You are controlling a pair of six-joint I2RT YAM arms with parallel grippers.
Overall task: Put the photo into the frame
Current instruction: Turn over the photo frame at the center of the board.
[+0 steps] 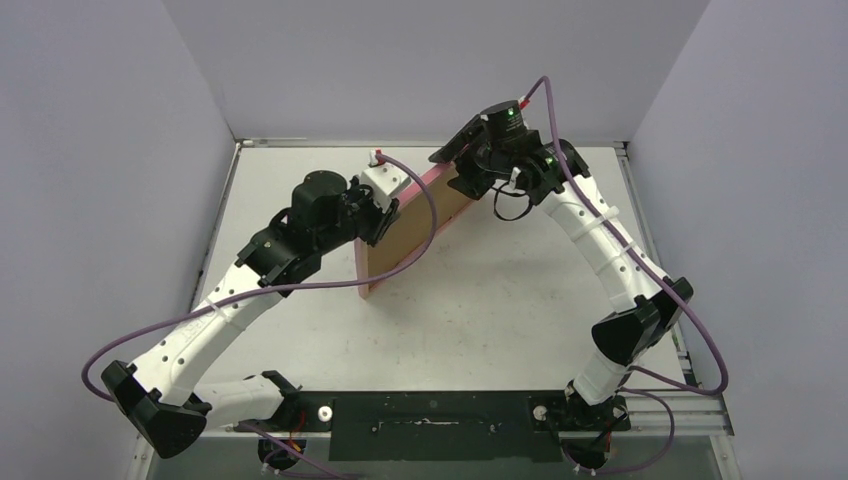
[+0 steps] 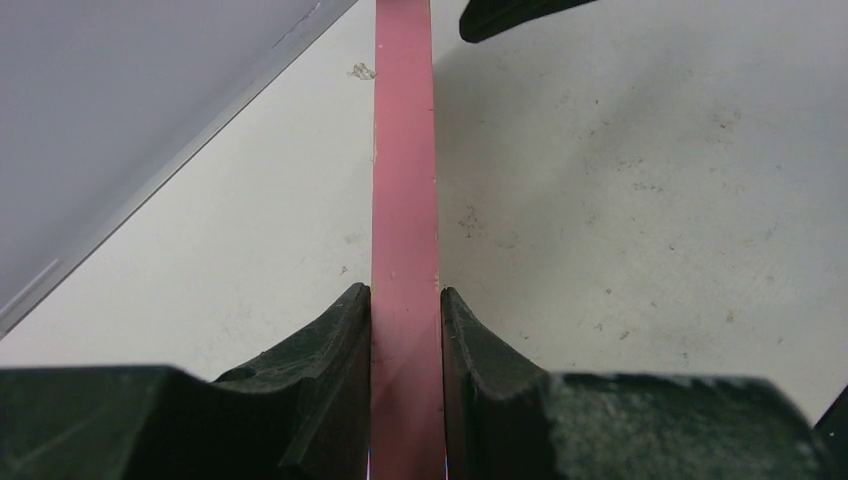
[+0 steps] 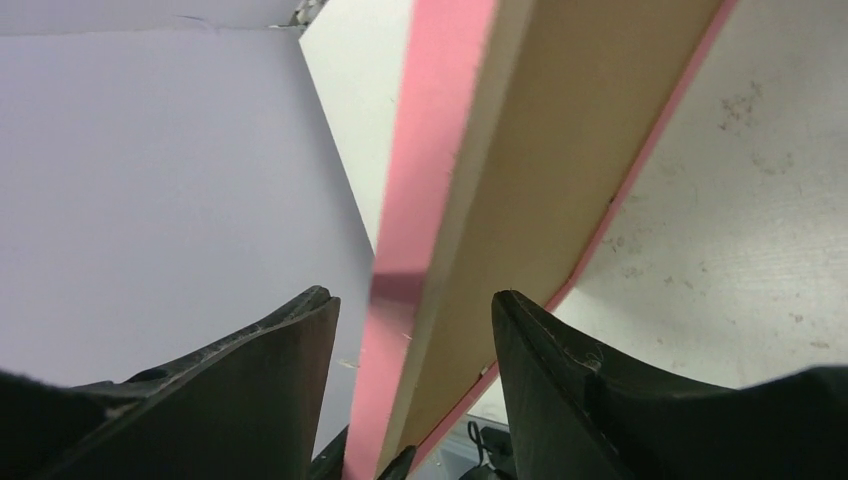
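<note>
The frame (image 1: 412,235) stands on its edge on the table, running from near left to far right, its brown back facing right. My left gripper (image 1: 384,212) is shut on the frame's upper edge. In the left wrist view the pads (image 2: 352,340) press both sides of the pink edge (image 2: 404,180). My right gripper (image 1: 462,178) is at the frame's far end. In the right wrist view it (image 3: 410,300) is open, with the pink rim (image 3: 430,120) and brown back (image 3: 570,150) between the fingers, untouched. The photo is not in view.
The white table (image 1: 520,300) is walled by grey panels on the left, back and right. A fingertip of the right gripper (image 2: 510,15) shows at the top of the left wrist view. Purple cables hang from both arms.
</note>
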